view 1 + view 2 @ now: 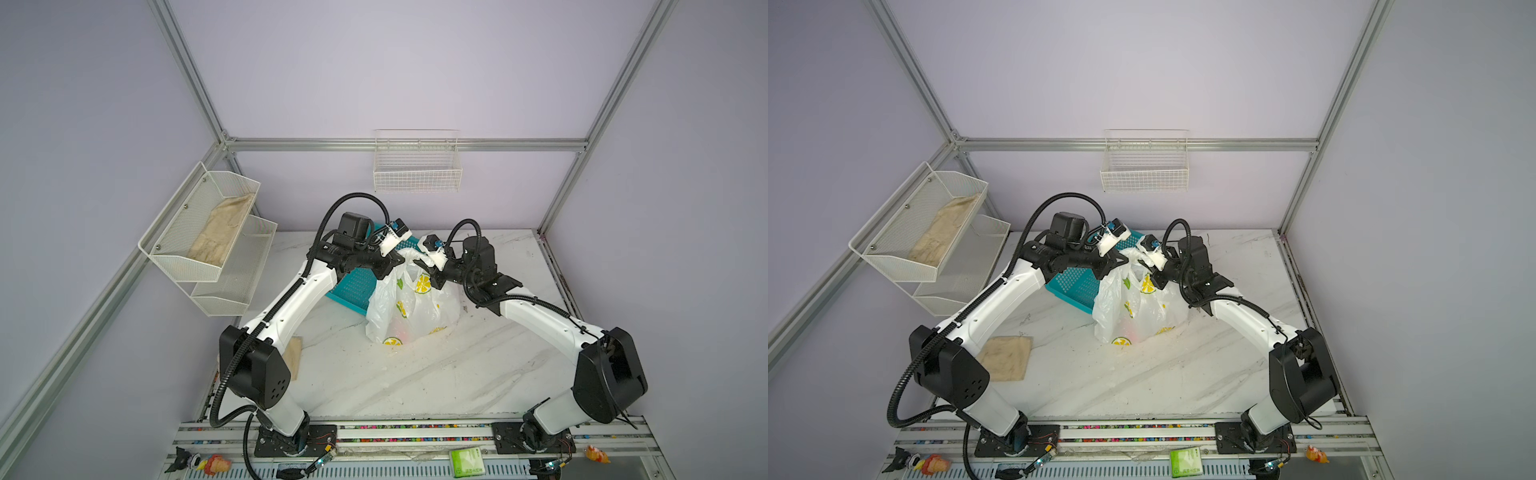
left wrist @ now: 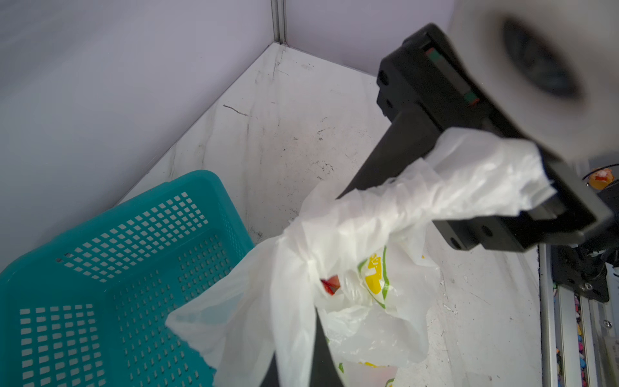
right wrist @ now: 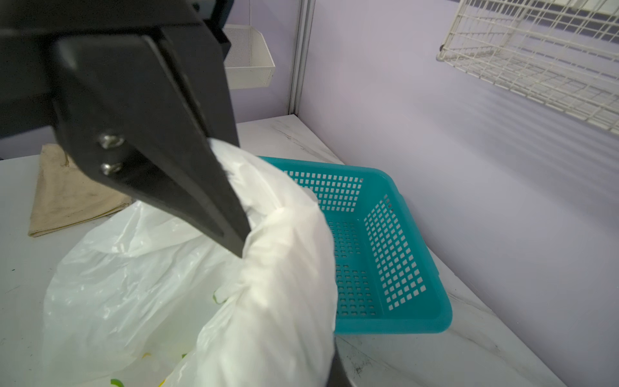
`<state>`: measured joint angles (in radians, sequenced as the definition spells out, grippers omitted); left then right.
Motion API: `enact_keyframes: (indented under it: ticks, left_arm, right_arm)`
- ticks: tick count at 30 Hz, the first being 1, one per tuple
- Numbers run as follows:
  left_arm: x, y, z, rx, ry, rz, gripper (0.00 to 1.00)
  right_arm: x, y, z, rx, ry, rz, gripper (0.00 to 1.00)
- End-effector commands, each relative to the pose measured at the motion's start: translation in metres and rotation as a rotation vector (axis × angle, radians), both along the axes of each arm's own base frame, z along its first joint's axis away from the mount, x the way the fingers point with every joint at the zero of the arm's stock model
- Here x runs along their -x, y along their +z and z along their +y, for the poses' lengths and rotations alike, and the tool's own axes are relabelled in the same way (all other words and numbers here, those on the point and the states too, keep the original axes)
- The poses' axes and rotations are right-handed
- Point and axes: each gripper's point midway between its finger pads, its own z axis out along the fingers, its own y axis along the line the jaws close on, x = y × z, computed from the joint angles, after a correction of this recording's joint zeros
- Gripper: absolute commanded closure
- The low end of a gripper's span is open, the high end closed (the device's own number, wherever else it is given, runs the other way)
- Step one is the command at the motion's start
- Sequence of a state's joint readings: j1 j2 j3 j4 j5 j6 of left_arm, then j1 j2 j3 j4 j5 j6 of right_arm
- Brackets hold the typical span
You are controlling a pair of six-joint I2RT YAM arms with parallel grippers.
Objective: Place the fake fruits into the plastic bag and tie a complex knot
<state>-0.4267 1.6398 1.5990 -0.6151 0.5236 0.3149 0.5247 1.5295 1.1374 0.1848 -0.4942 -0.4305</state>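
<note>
You have one plastic bag [image 1: 411,307] standing on the table [image 1: 415,374], touching the right side of the teal basket [image 1: 353,286]; the fake fruits [image 2: 330,284] show red inside it. Your left gripper [image 1: 398,261], above the basket's right edge, is pressed together on a twisted white handle at the bag's top. Your right gripper [image 1: 430,272], on the bag's side away from the basket, is likewise pinched on the other bunched handle, and both handles are drawn upward.

The white marbled desk [image 1: 415,374] is carrying the plastic bag [image 1: 411,307] mid-frame, a teal basket [image 1: 353,286] just left, and a beige cloth [image 1: 1007,357] lower left.
</note>
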Motion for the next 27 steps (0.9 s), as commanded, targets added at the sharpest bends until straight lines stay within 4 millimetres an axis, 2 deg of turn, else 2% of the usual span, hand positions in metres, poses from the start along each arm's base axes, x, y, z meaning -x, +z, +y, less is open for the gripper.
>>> enact_keyframes:
  ticks: [1,9,14,20,27]
  left_arm:
    - [0.004,0.063,-0.005,0.135,0.006,-0.104,1.0]
    - [0.023,0.064,-0.016,0.206,-0.045,-0.056,1.0]
    - [0.031,0.053,-0.02,0.221,-0.045,-0.013,1.0]
    - [0.046,0.035,-0.041,0.254,-0.049,0.071,1.0]
    - [0.074,0.041,-0.07,0.313,-0.101,0.102,1.0]
  right_arm:
    - [0.008,0.009,0.008,-0.042,0.039,-0.022,1.0]
    - [-0.004,0.004,0.019,-0.085,-0.048,-0.006,1.0]
    - [-0.002,0.019,0.019,-0.214,-0.064,-0.003,1.0]
    - [0.009,0.033,0.012,-0.347,-0.066,0.0,1.0]
    - [0.022,0.038,-0.008,-0.373,-0.067,0.009,1.0]
